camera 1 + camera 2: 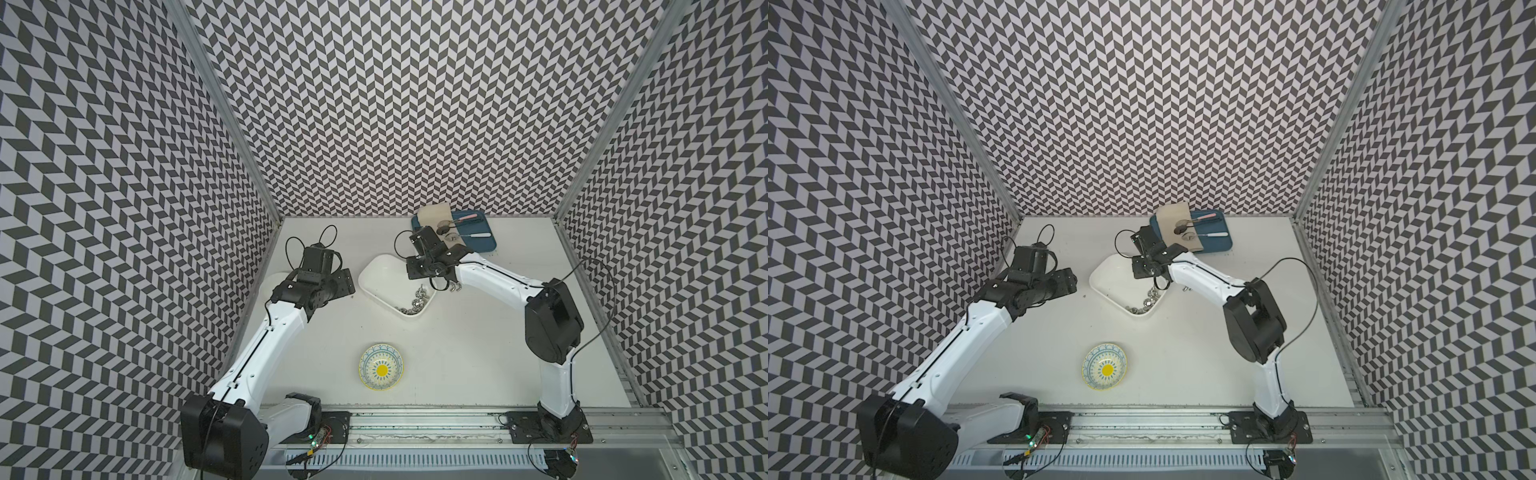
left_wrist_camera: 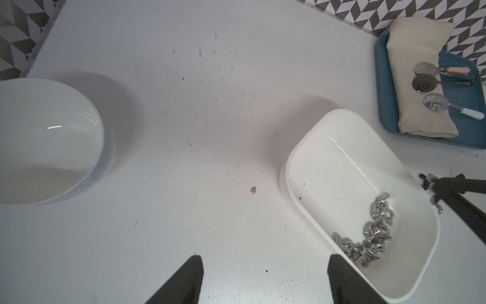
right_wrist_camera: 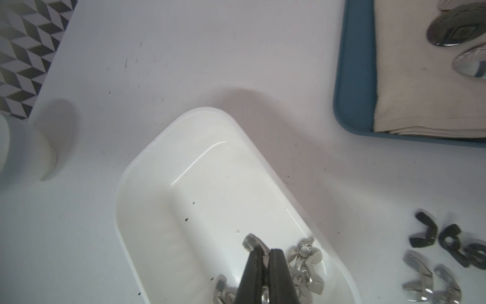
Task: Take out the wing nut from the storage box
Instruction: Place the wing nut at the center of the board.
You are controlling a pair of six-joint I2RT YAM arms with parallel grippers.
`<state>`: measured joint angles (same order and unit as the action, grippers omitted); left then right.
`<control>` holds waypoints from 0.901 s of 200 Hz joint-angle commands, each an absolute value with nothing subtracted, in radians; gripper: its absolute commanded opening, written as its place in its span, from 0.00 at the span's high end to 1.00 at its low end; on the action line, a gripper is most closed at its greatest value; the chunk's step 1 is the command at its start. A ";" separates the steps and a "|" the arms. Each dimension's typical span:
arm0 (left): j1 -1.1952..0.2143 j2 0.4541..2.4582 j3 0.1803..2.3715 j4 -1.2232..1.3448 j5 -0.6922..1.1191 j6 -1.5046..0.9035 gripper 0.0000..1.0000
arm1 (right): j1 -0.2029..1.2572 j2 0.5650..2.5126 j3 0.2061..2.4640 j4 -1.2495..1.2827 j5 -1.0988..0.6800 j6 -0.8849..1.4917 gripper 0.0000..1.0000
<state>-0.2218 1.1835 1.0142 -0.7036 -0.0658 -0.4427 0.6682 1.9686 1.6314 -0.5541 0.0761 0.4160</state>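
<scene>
- White bowl (image 2: 50, 142) stands at the left edge of the table (image 1: 478, 353). In both top views the left arm partly hides it.
- Left gripper (image 2: 264, 256) hovers over bare table between the white bowl and the box, its fingers spread wide apart.
- Patterned bowl (image 1: 381, 366) sits near the front edge, well apart from everything else.
- Box (image 1: 380, 272) lies askew at mid-table. A pile of nuts (image 1: 415, 305) is gathered in its near right end.
- Right gripper (image 3: 266, 251) is over that pile, close to the box's right rim. Its fingers are pinched together on a wing nut (image 3: 251, 240), and one wing pokes out past the tips.
- The wing nut is inside the box's outline. It hangs several centimetres above the pile.
- Loose nuts (image 3: 418, 263) lie on the table just right of the box, some silver and some dark.
- Tray (image 2: 381, 86) sits at the back right. It holds a folded cloth (image 2: 415, 44), and the bowls of three spoons (image 2: 423, 84) rest on the cloth.
</scene>
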 commanded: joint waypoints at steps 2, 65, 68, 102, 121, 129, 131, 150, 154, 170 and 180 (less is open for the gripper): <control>-0.215 1.190 1.045 -0.682 -0.058 -0.441 0.21 | 0.597 1.879 1.543 -0.505 0.074 0.429 0.97; -0.215 1.203 1.057 -0.682 -0.051 -0.439 0.21 | 0.424 1.775 1.275 -0.430 0.074 0.428 0.97; -0.215 1.203 1.057 -0.681 -0.050 -0.440 0.21 | 0.418 1.775 1.266 -0.427 0.074 0.427 0.97; -0.215 1.206 1.064 -0.682 -0.043 -0.441 0.22 | 0.378 1.806 1.208 -0.398 0.077 0.417 0.97; -0.215 1.206 1.066 -0.683 -0.043 -0.442 0.22 | 0.373 1.829 1.198 -0.387 0.074 0.413 0.97; -0.215 1.206 1.067 -0.684 -0.044 -0.442 0.22 | 0.373 1.838 1.198 -0.384 0.071 0.413 0.97; -0.215 1.206 1.067 -0.683 -0.044 -0.441 0.21 | 0.373 1.841 1.197 -0.385 0.070 0.413 0.97; -0.215 1.204 1.066 -0.684 -0.043 -0.445 0.22 | 0.373 1.859 1.192 -0.377 0.067 0.413 0.97; -0.215 1.203 1.065 -0.684 -0.043 -0.444 0.21 | 0.373 1.862 1.191 -0.374 0.067 0.413 0.97; -0.215 1.201 1.063 -0.686 -0.044 -0.446 0.22 | 0.373 1.877 1.189 -0.369 0.073 0.413 0.97; -0.215 1.203 1.063 -0.686 -0.046 -0.446 0.22 | 0.373 1.884 1.189 -0.366 0.078 0.413 0.97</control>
<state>-0.2218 1.2026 1.0332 -0.6960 -0.0544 -0.4431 0.3748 1.8572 1.1973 -0.4145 0.0715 0.4187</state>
